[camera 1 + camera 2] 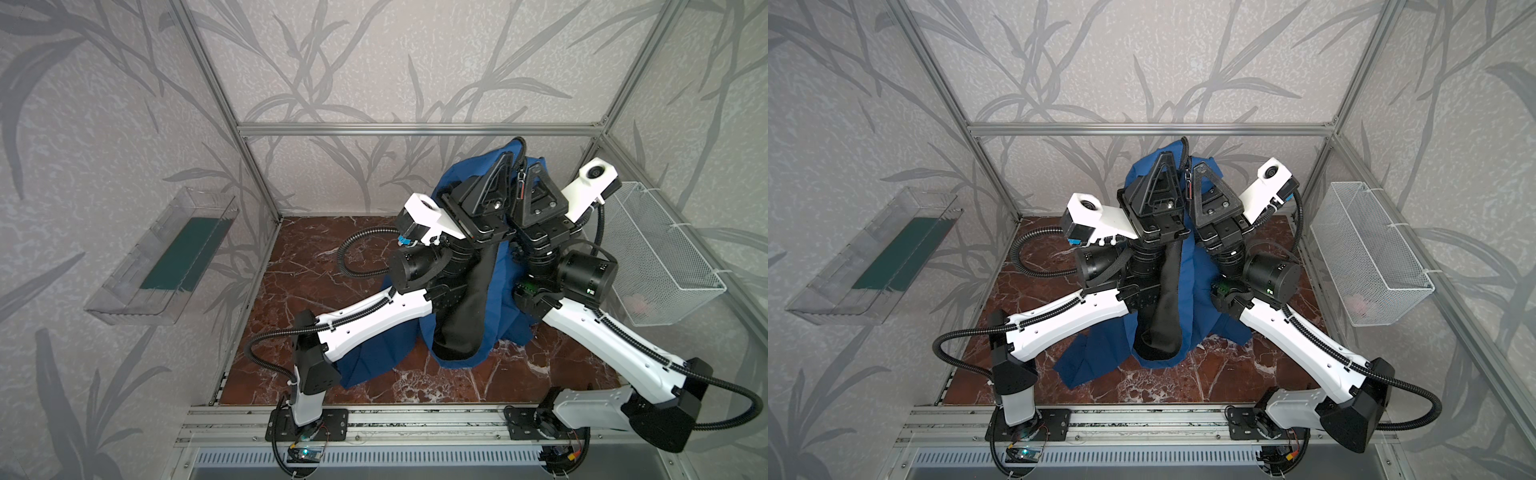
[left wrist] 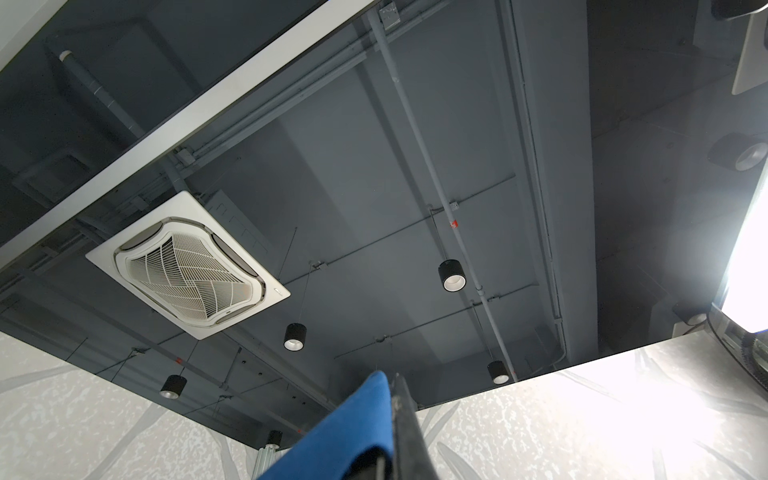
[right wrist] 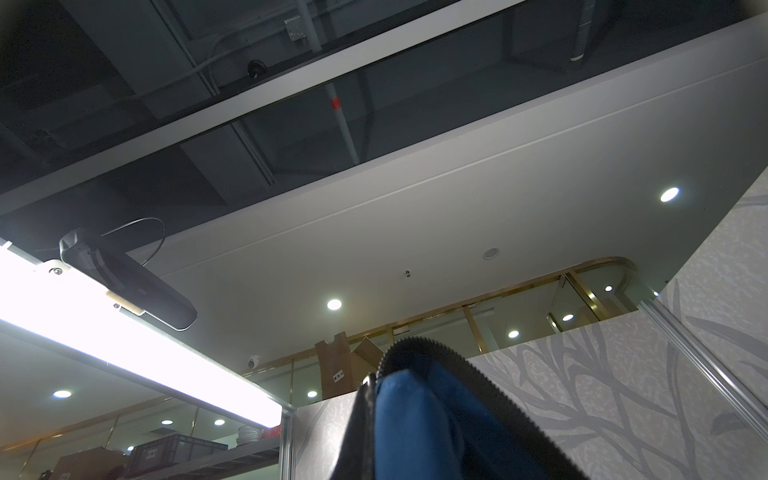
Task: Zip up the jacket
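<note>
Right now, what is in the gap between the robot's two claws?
The dark zipper of the jacket, with a small pull hanging, runs between the left gripper and the right gripper. Both top views show it.

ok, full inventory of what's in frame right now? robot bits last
jacket: 1, blue with black lining, held up at centre-back, lower folds on the tabletop
zipper: 1, dark toothed edge, top of the raised jacket
tabletop: 1, red-brown marble pattern, cell floor
clear tray: 1, transparent with green base, left wall
wire basket: 1, white, right wall; something pale inside, too blurred to name
left fingers: black, shut on the jacket's top edge
right fingers: black, shut on the jacket, beside the left
left arm, right arm: white and black, based on the front rail
</note>
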You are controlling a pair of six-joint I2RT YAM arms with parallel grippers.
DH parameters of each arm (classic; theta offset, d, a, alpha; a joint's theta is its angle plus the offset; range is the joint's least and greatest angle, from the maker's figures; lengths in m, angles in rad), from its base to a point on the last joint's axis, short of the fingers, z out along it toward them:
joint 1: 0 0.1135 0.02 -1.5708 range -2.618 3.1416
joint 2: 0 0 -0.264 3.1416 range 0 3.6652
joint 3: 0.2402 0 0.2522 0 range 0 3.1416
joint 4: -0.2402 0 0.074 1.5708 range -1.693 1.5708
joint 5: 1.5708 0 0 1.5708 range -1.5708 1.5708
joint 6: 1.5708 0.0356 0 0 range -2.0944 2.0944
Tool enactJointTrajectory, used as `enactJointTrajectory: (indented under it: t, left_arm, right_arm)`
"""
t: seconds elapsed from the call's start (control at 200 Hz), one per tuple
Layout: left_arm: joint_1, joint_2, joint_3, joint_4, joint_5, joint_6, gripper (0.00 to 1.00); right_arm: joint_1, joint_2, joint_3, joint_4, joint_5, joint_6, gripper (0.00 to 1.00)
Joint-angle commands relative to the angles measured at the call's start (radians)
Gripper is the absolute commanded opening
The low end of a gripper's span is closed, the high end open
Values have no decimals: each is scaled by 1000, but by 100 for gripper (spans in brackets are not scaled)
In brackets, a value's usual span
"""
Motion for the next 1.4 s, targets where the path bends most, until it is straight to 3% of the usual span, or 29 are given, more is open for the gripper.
enactJointTrajectory:
  t: [0.0,1.395]
  left_arm:
    - [-10,9,41,39,24,-1,0]
    - [-12,34,74,28,29,-14,0]
  right_arm:
    - [6,-2,34,64,1,7,0]
    - [14,17,70,64,-14,26,0]
